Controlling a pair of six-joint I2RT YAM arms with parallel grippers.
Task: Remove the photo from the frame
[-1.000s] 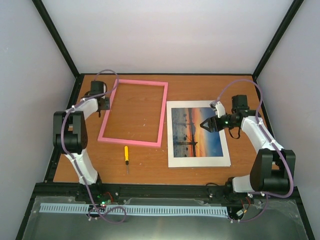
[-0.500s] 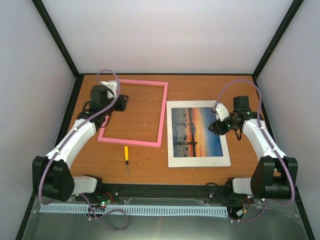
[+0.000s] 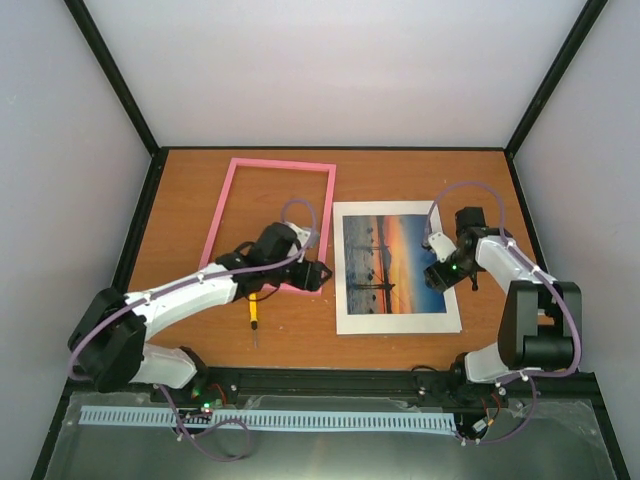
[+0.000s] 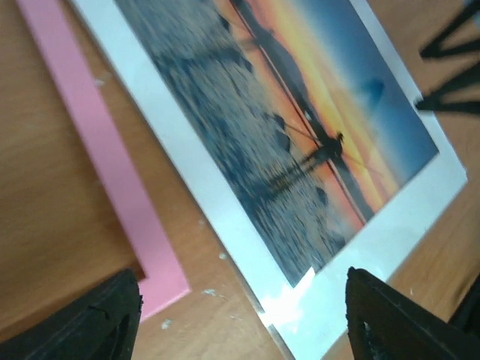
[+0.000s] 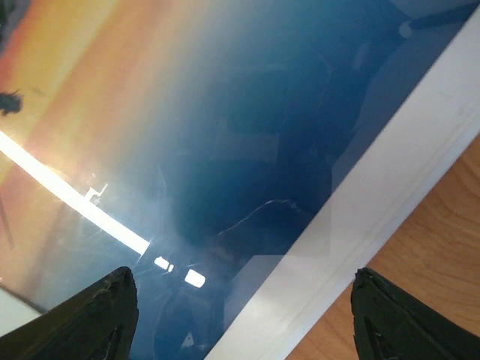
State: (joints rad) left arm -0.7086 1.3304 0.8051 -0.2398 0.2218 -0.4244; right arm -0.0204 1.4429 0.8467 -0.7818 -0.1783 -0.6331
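A: So, where is everything?

B: Leftmost, the frame (image 3: 215, 222) lies empty. The left gripper (image 3: 318, 276), jaws spread, hovers by its near corner. The photo (image 3: 390, 262) lies flat beside it, with the right gripper (image 3: 436, 276) spread above its right edge. Best to pinch one edge gently.

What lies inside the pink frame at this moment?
Only bare table shows inside the frame. The left arm covers its near left corner, hiding that part. The photo lies outside, to its right.
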